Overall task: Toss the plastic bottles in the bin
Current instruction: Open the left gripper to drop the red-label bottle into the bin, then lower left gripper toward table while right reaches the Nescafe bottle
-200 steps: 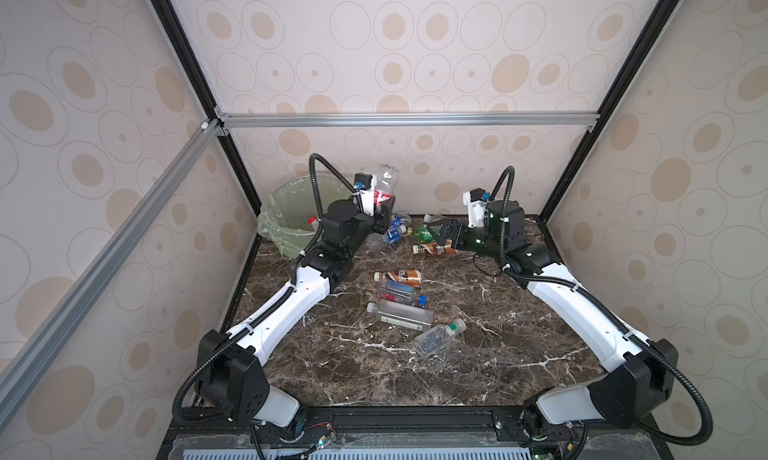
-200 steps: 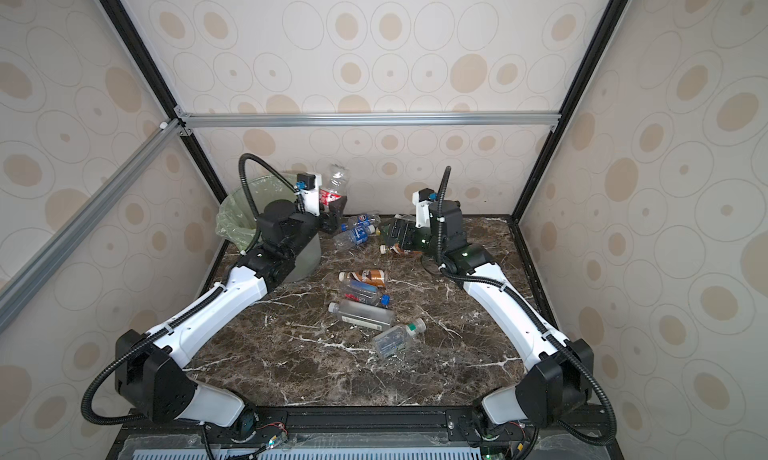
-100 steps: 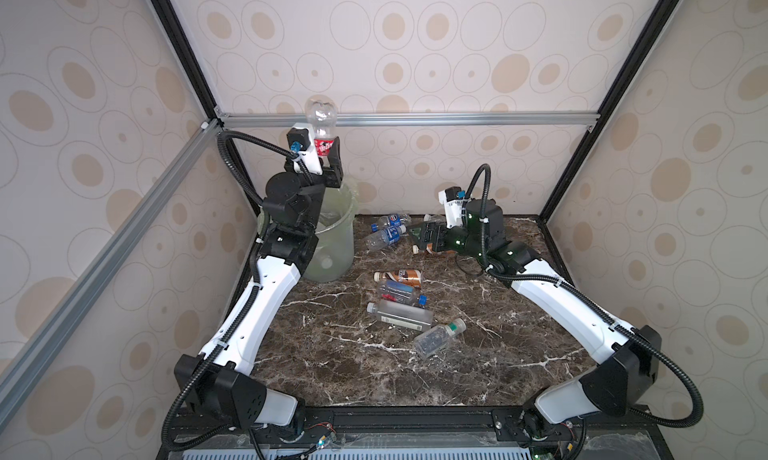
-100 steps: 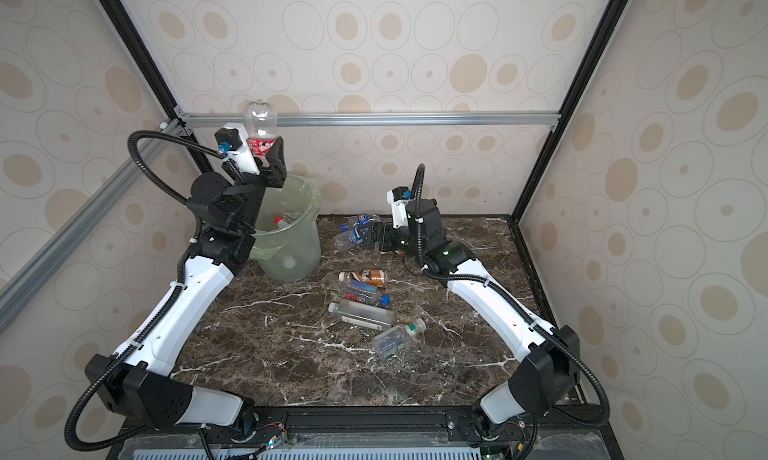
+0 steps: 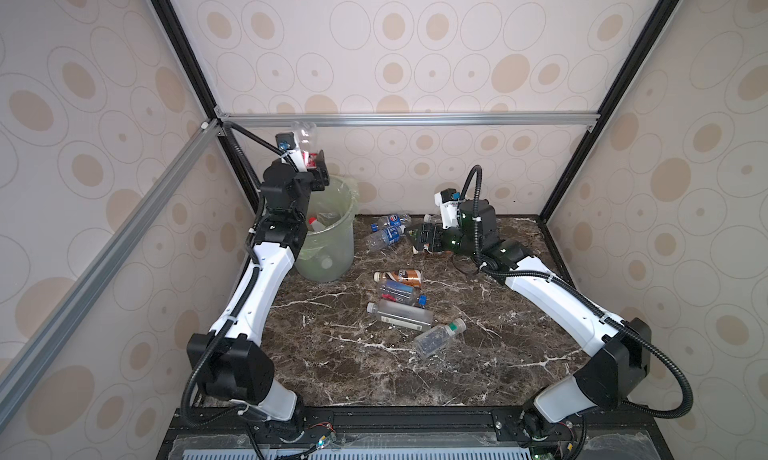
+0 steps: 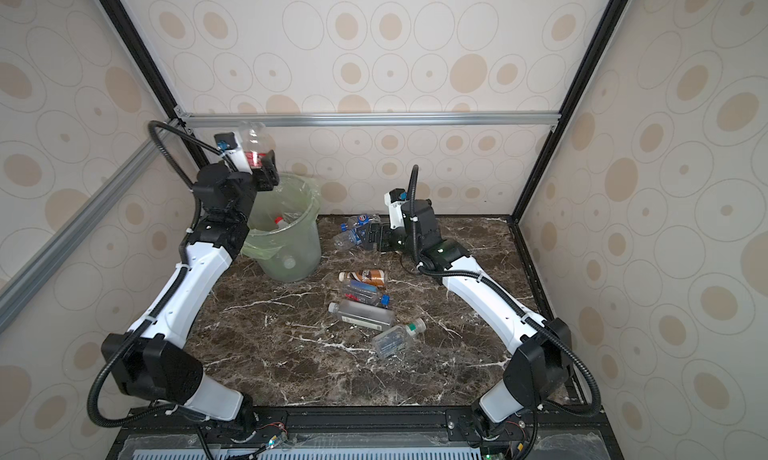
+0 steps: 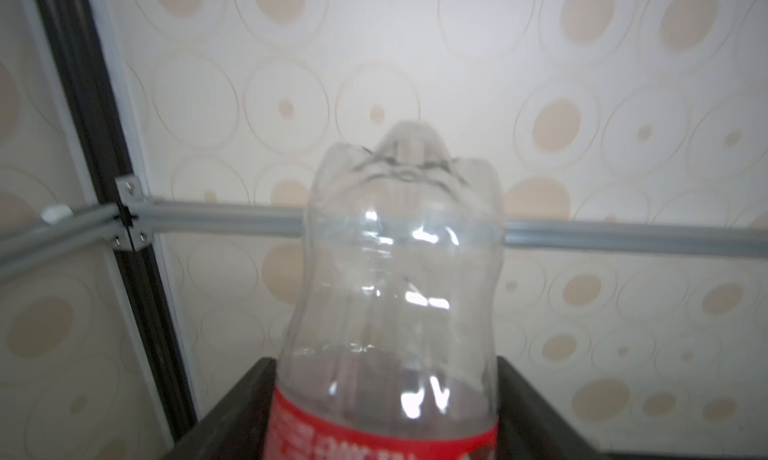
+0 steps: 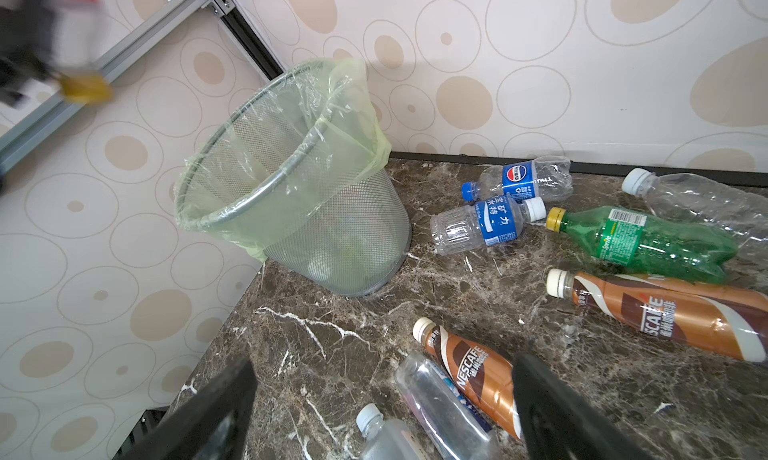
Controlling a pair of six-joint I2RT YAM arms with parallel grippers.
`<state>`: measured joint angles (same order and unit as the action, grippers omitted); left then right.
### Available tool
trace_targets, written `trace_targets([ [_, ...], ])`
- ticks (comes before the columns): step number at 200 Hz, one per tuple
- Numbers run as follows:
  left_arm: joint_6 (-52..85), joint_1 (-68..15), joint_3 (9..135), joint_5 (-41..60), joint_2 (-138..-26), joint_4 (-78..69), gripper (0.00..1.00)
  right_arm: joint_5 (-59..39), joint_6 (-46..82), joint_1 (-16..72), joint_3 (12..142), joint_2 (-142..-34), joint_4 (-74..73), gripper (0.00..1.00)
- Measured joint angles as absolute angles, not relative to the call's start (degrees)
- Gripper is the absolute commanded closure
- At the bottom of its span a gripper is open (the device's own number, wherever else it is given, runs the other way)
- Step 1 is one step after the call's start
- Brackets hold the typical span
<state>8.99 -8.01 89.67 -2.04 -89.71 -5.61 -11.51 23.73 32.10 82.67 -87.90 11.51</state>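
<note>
My left gripper [image 5: 309, 163] [image 6: 257, 163] is raised over the bin [image 5: 332, 246] [image 6: 291, 246] [image 8: 332, 221]. A clear, red-labelled bottle [image 5: 302, 136] [image 6: 251, 136] [image 7: 395, 271] stands base-up between its widely spread jaws. Inside the bin lies a red-capped bottle [image 5: 318, 223]. My right gripper [image 5: 417, 237] [image 6: 370, 237] [image 8: 382, 358] hovers open and empty well above the table at the back. It is beside two blue-labelled bottles [image 5: 388, 229] [image 8: 482, 225]. A green bottle [image 8: 644, 242] and two brown-labelled ones [image 8: 469, 362] [image 8: 673, 316] lie nearby.
Mid-table lie a brown-labelled bottle [image 5: 401, 276], a blue-capped one [image 5: 399, 293], a flat clear one [image 5: 401, 314] and a green-capped one [image 5: 438, 337]. The bin stands in the back left corner against the walls. A metal rail [image 5: 415, 119] runs across the back above it.
The left arm swung the red-labelled bottle up to above the bin, and its jaws have since widened. The right gripper slid left toward the blue-labelled bottles.
</note>
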Motion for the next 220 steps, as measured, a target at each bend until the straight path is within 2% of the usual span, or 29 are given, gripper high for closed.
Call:
trace_targets([
  [42, 10.9, -8.3, 89.6, 1.6, -87.1, 2.3, 0.01, -11.6, 24.1, 32.1, 82.7, -87.9, 11.1, 0.01],
  [95, 12.0, -11.3, 94.7, 4.0, -79.4, 0.7, 0.01, -11.1, 25.0, 32.1, 82.7, -88.0, 11.2, 0.01],
  [133, 12.6, -16.0, 93.4, 4.8, -79.9, 0.6, 0.01, -8.3, 25.0, 31.3, 82.7, -88.0, 13.1, 0.01],
  [186, 15.9, -24.7, 87.3, 6.3, -82.4, 0.4, 0.01, -5.7, 25.0, 22.1, 81.0, -89.7, 16.9, 0.01],
  [220, 20.8, -28.8, 83.0, 7.2, -83.1, -1.6, 0.01, -5.1, 24.5, 16.6, 80.9, -95.1, 18.7, 0.01],
])
